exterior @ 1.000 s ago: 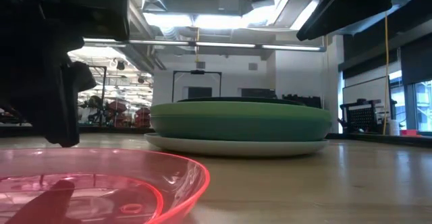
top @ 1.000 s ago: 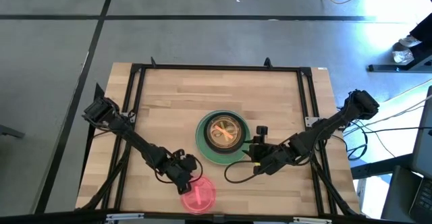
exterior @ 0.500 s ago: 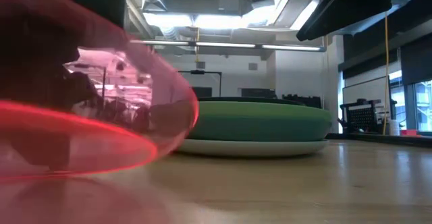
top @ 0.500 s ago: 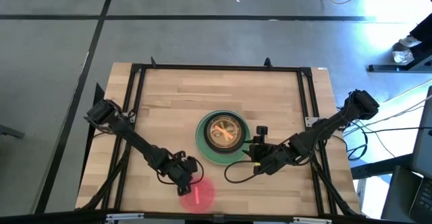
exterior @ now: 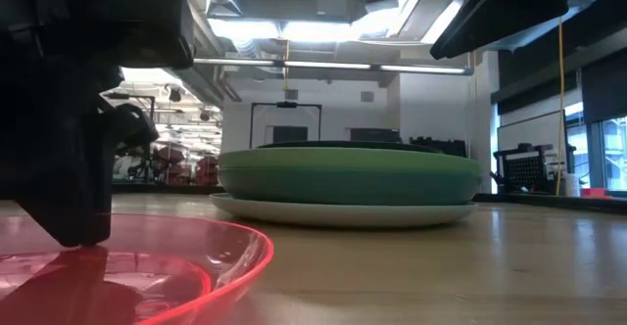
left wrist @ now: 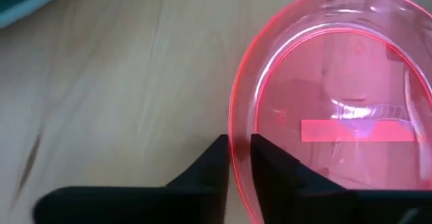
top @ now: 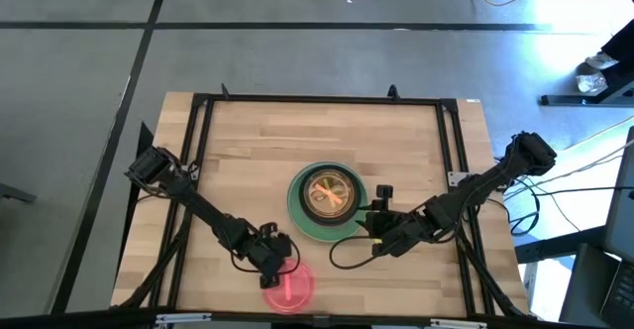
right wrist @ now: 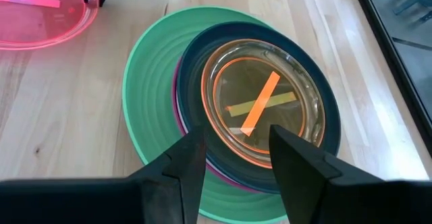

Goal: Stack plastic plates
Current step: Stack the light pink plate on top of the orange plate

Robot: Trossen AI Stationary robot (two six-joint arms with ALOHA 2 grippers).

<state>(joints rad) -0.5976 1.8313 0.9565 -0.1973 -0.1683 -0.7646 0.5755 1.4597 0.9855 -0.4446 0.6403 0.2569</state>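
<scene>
Left pincer (left wrist: 234, 158) closing on rim of small translucent pink-red round plastic plate (left wrist: 337, 102), near front edge of wooden counter (top: 248, 151). Looks light, thin, glossy, probably slippery; rim best hold. Stack of plates (top: 330, 201) mid-counter, orange one (right wrist: 264, 109) topmost. Right pincer (right wrist: 231, 142) open beside stack.

small plate (top: 288, 287): translucent pink-red
stack top (right wrist: 264, 108): translucent orange
below it: dark navy (right wrist: 322, 140), magenta rim, green (right wrist: 145, 92)
table (top: 248, 141): pale striped wood
</scene>
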